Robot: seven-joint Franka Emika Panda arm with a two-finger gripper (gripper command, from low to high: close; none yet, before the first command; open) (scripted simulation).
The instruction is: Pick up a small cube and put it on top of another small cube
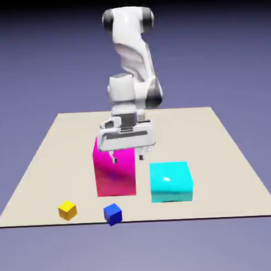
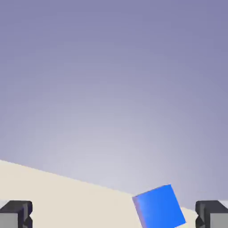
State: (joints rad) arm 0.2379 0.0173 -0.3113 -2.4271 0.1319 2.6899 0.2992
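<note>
While gripper [image 1: 127,156] hovers open, small cube [image 1: 113,214] sits corner-forward.

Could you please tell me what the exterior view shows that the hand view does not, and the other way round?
Only the exterior view shows the white arm, the large magenta block, the large cyan block and the small yellow cube; the pincer hangs open in front of the magenta block. Only the hand view shows the grey fingertips close up, set wide apart with nothing gripped. Both show the small dark-blue cube, the beige table and the blue-violet backdrop.
</note>
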